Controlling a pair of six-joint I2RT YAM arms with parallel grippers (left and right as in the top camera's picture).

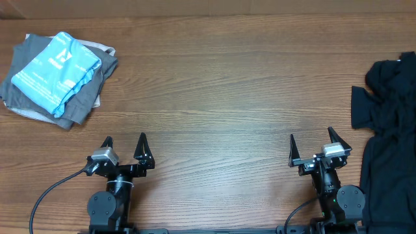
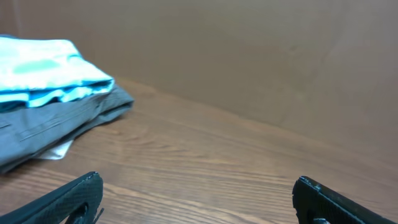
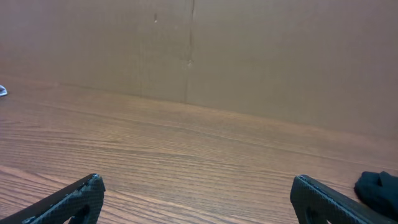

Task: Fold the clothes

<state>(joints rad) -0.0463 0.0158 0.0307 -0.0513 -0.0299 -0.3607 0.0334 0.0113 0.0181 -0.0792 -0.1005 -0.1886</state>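
Observation:
The clothes, a light blue T-shirt [image 1: 57,71], lie folded on top of a stack at the far left of the table. In the left wrist view the light blue T-shirt [image 2: 43,71] shows at the upper left. My left gripper [image 1: 125,138] sits near the front edge, well short of the stack, open with nothing between its fingers [image 2: 198,180]. My right gripper [image 1: 311,134] rests near the front edge on the right, also open and holding nothing [image 3: 197,180]. Bare wood lies between both pairs of fingers.
Under the blue shirt lies a folded grey garment [image 1: 88,97] [image 2: 68,121], with a white piece [image 2: 56,151] peeking out beneath. A heap of black clothes [image 1: 390,130] fills the right edge, close to my right gripper; its corner shows [image 3: 378,190]. A brown wall stands behind the table.

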